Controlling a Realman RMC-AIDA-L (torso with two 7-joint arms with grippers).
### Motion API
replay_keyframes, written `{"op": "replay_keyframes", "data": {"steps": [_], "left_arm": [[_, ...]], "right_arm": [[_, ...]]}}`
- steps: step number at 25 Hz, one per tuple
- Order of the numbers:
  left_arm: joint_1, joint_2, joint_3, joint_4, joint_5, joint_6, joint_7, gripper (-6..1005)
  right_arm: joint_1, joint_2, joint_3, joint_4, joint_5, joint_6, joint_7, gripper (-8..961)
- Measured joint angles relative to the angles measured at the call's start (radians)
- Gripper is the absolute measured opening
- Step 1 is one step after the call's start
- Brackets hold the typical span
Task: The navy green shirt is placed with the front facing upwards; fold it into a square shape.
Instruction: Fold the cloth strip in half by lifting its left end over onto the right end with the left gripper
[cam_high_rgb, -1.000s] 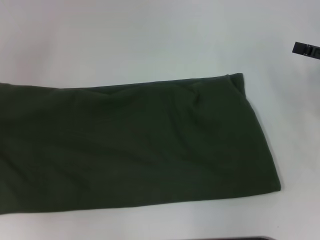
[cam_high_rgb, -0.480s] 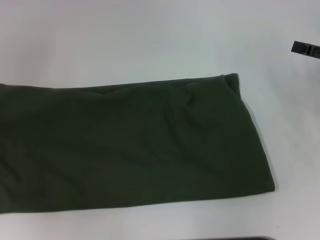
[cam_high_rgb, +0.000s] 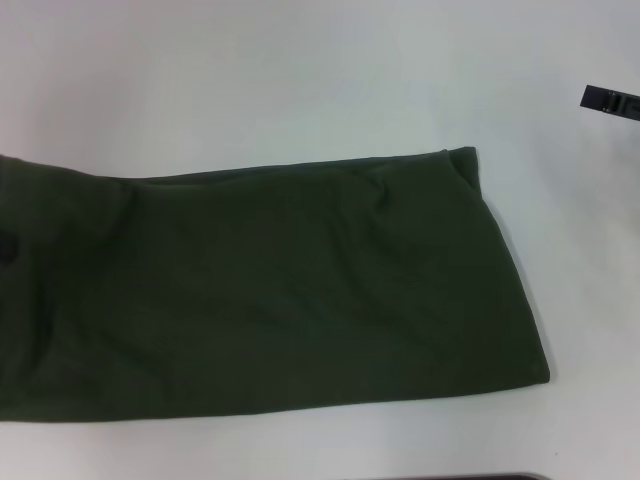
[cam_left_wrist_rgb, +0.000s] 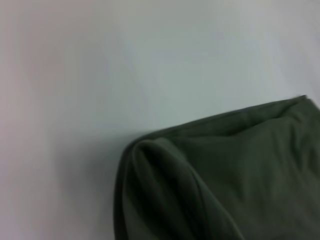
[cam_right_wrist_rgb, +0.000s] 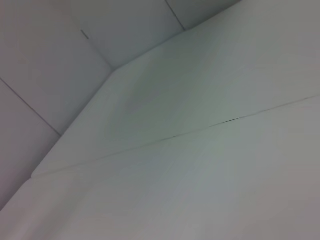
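The navy green shirt (cam_high_rgb: 270, 290) lies on the white worktop (cam_high_rgb: 300, 70) as a long folded band, plain side up, its long axis running from the robot's left to its right, with the right end squared off and the left end running out of the head view. Folding that band into a square likely means carrying one short end over the other, and the left arm looks nearer. The left wrist view shows a raised, rolled corner of the cloth, which the head view does not show. The right tool (cam_high_rgb: 610, 100) sits well apart at the far right edge; whether either tool is wide or narrow, I cannot tell.
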Motion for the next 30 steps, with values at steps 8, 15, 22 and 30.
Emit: {"op": "replay_keyframes", "data": {"steps": [8,15,22,30], "left_arm": [[-0.047,-0.057,-0.015,-0.017,-0.001,0.027,-0.029,69],[-0.061,-0.091,-0.031,-0.037,-0.062,0.052,-0.05,69],[-0.055,-0.124,-0.034,-0.072,-0.195,0.074,-0.113,69],[-0.062,-0.189,-0.017,-0.126,-0.269,0.1,-0.135,70]], "right_arm": [[0.002,-0.001,-0.017,-0.004,0.0,-0.004,0.002,915],[0.001,-0.002,-0.02,-0.004,0.0,-0.008,0.005,915],[0.002,-0.006,-0.021,-0.003,-0.001,-0.01,0.007,916],[0.006,-0.01,-0.021,-0.007,-0.002,-0.026,0.009,916]]}}
